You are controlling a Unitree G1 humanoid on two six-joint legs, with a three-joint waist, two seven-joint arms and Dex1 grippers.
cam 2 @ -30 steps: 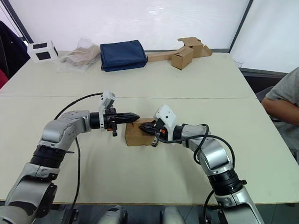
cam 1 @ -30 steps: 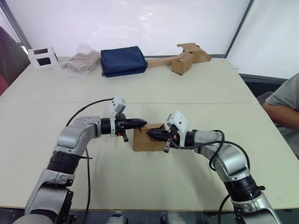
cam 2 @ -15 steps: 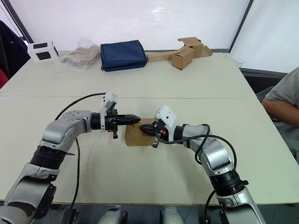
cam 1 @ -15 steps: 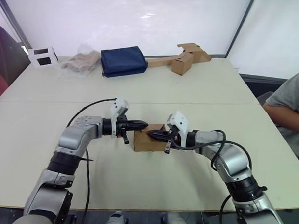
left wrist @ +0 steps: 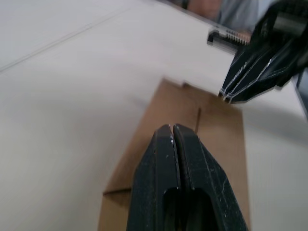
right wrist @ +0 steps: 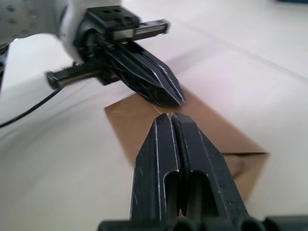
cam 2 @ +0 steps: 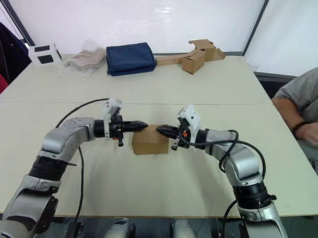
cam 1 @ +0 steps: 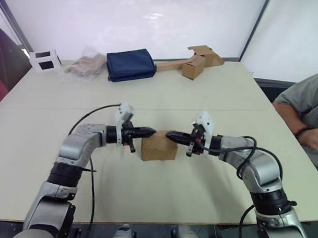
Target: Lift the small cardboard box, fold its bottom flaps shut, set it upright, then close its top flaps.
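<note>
The small cardboard box (cam 1: 158, 147) stands upright on the table (cam 1: 201, 99) between my two grippers. Its top flaps (left wrist: 202, 120) lie folded flat and meet in a centre seam with a small notch. The bottom flaps are hidden under the box. My left gripper (cam 1: 153, 132) is shut, with its tip over the box's top left edge. Coming from the other side, my right gripper (cam 1: 168, 135) is shut too, tip just above the top right edge. Neither holds anything. In the right wrist view, the left gripper (right wrist: 171, 94) points towards the right gripper (right wrist: 171, 118) across the box top (right wrist: 211, 130).
At the table's far side lie a white box with black squares (cam 1: 45, 60), a crumpled plastic bag (cam 1: 86, 65), a navy fabric bag (cam 1: 130, 65) and a brown box joined to a long cardboard strip (cam 1: 195, 63). A person's arm (cam 1: 305, 119) rests at the right table edge.
My right gripper has drawn back to the right, from on top of the box's shut flaps to just above its right edge. The top flaps still lie shut. The person's arm has shifted.
</note>
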